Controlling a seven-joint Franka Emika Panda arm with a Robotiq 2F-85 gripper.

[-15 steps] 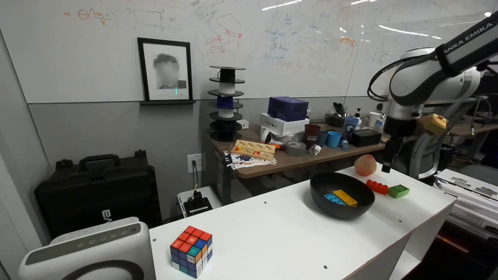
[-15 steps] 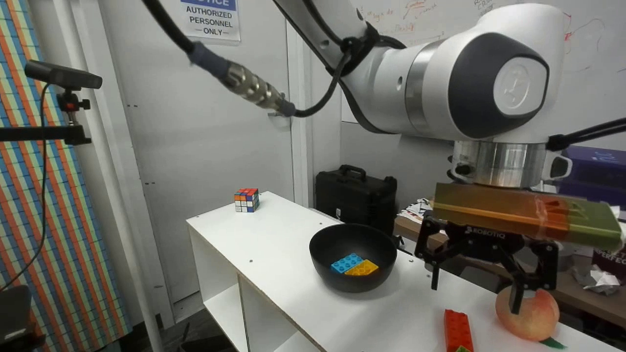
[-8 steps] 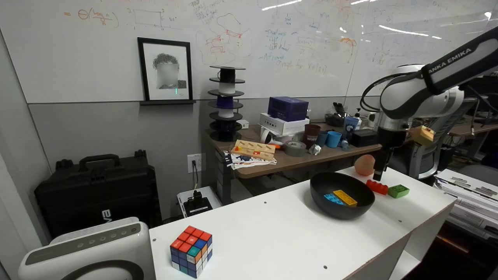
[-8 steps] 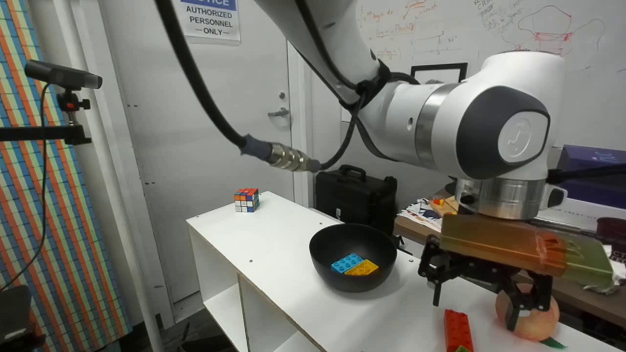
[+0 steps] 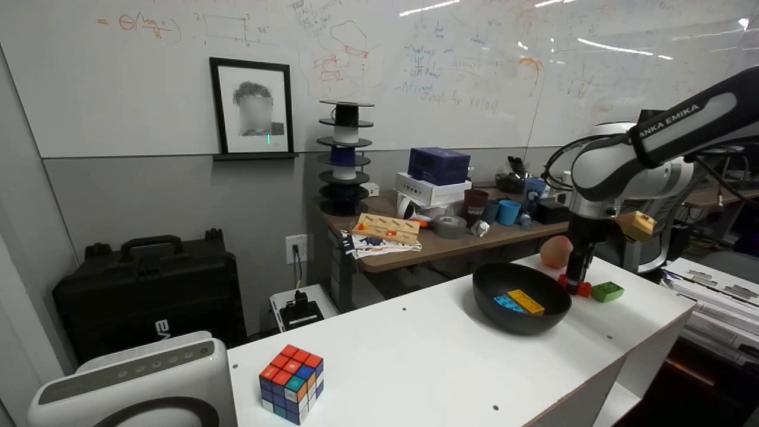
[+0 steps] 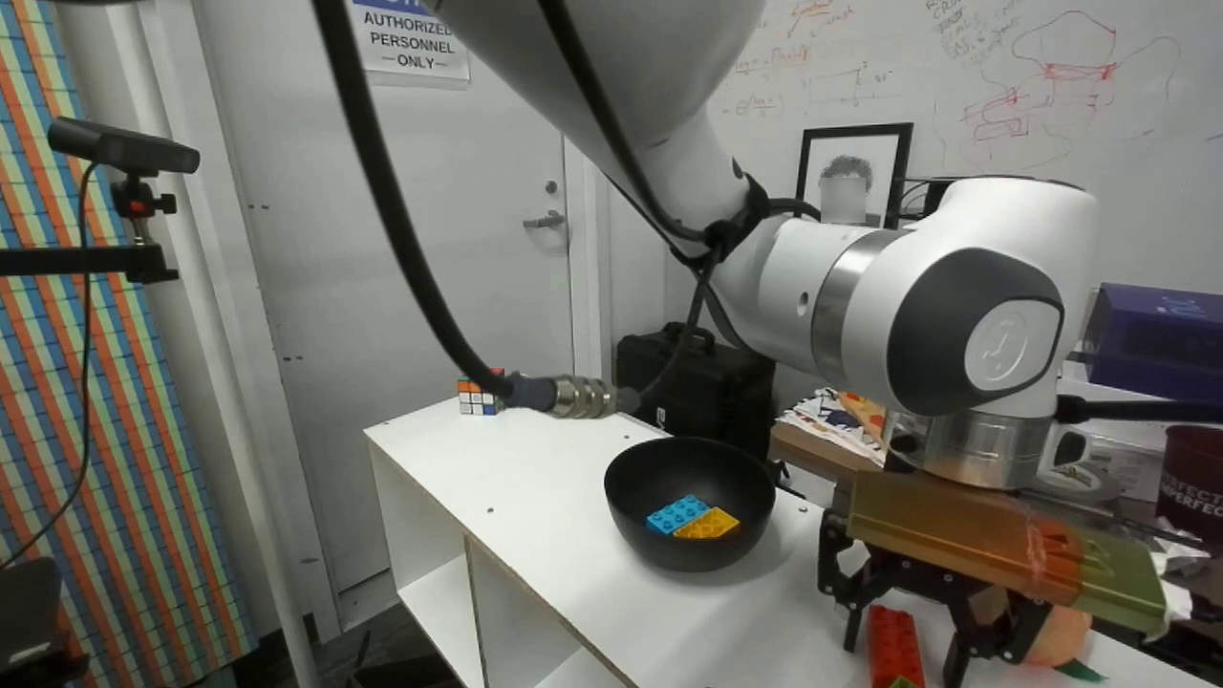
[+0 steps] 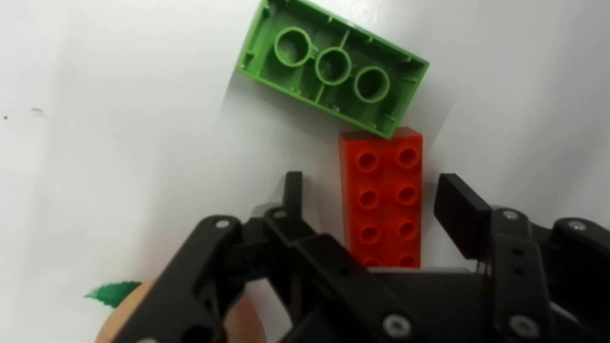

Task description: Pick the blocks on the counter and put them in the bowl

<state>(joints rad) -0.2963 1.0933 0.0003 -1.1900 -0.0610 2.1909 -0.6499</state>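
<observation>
Closest in, the pincer (image 7: 375, 199) stands spread in the wrist view, its fingers (image 7: 460, 214) on either side of the red block (image 7: 386, 214), with a gap along both its long sides. The red block lies flat on the white worktop (image 7: 143, 143), studs up; whether the fingertips touch the worktop, I cannot tell. At its end sits the green block (image 7: 333, 66), hollow side up and turned at an angle, one corner overlapping the red block's outline — whether the two touch is unclear. A peach (image 5: 555, 252) with a green leaf (image 7: 114, 293) rests near them, partly hidden behind the pincer in the wrist view.

Farther along the worktop, in both exterior views, the black bowl (image 6: 659, 551) stands upright near the red block. Inside it lie the blue block (image 6: 676, 514) and the yellow block (image 6: 710, 524), side by side. Well apart from the bowl, toward the worktop's far end, is a puzzle cube (image 5: 292, 382).

Behind the worktop, in an exterior view, a brown desk (image 5: 409, 256) carries a blue cup (image 5: 509, 213) and a purple box (image 5: 439, 166) stacked on a white box (image 5: 431, 190). A black case (image 5: 148, 290) stands past the cube — and farthest off are a framed portrait (image 5: 254, 107) and a scribbled whiteboard (image 5: 148, 41).
</observation>
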